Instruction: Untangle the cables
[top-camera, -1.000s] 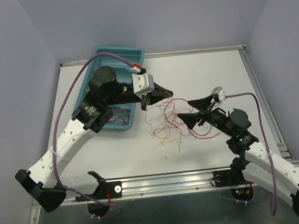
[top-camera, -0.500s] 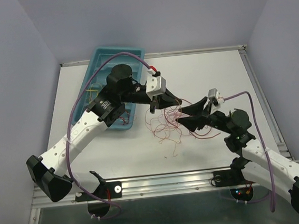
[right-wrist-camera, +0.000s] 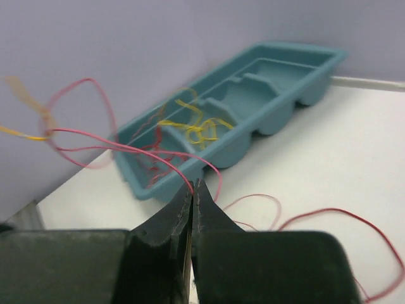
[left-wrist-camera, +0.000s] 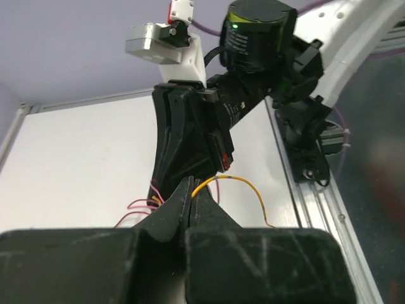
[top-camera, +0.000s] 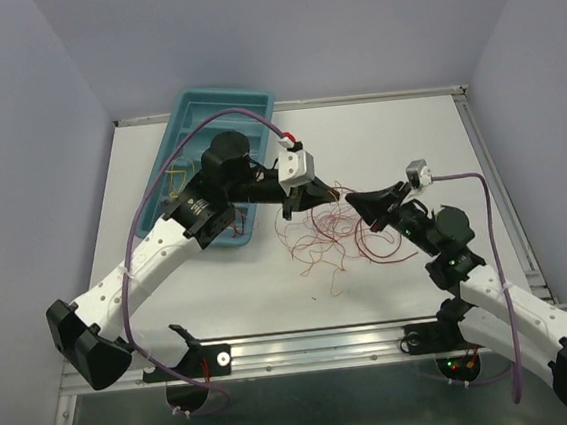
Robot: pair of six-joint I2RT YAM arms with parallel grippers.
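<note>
The cables (top-camera: 331, 236) are a loose tangle of thin red wires on the white table, between the two arms. My left gripper (top-camera: 291, 205) hangs over the tangle's left edge, shut on a yellow wire (left-wrist-camera: 248, 185) that arcs out of its tips (left-wrist-camera: 192, 183). My right gripper (top-camera: 353, 202) faces it from the right, close by. It is shut on a red wire (right-wrist-camera: 126, 149) pinched at its tips (right-wrist-camera: 194, 184), which loops up and to the left. In the left wrist view the right gripper's black fingers (left-wrist-camera: 183, 136) stand just beyond my tips.
A teal compartment tray (top-camera: 221, 108) lies at the back left, partly under the left arm. It holds yellow wires (right-wrist-camera: 197, 128) in a middle compartment and red wires (right-wrist-camera: 150, 170) in the near one. A metal rail (top-camera: 316, 345) runs along the near edge.
The right gripper has gone from wide open to shut on a red wire. The left arm has sunk a little over the tangle, staying shut.
</note>
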